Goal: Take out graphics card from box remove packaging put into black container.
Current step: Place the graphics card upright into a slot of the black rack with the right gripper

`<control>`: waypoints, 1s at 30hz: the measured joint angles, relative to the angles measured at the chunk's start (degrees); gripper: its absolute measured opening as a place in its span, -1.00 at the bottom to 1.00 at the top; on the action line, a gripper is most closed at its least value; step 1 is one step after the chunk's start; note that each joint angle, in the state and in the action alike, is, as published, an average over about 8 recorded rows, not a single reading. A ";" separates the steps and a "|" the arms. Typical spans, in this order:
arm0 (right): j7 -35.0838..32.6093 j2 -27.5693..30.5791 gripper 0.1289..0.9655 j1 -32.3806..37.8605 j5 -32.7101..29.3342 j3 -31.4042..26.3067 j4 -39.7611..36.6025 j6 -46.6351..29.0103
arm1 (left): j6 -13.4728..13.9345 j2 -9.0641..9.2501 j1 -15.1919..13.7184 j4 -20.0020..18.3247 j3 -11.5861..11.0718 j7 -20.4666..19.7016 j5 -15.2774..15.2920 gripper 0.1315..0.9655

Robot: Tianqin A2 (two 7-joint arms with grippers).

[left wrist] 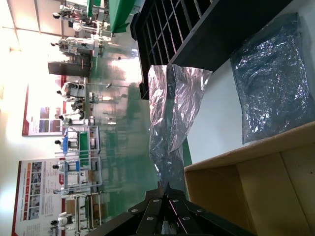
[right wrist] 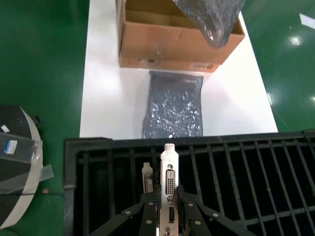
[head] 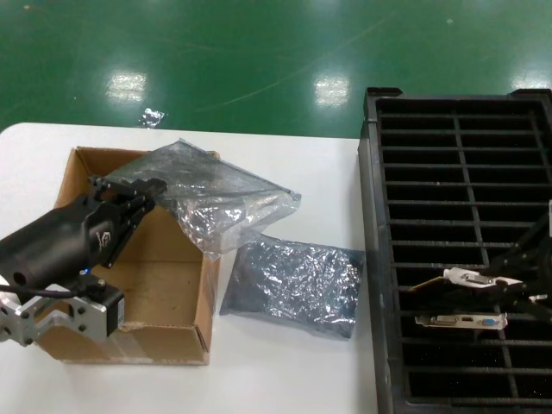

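- Standing on edge between the fingers of the right gripper, the card hangs over a slot of the black tray, bracket facing the wrist camera.
- A second card sits in the slot just beside it.
- The left gripper pinches the silvery bag over the box.
- A darker bag lies on the table between box and tray.

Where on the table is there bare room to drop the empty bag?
Bare table lies in front of the blue-grey bag, between box and tray, and behind the bags. The middle is crowded: the silvery bag in the left gripper overhangs it.
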 joint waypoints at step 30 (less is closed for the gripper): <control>-5.64 -3.92 -0.86 3.04 -4.11 -3.83 -7.63 0.07 | 0.00 0.00 0.00 0.00 0.00 0.00 0.00 -0.98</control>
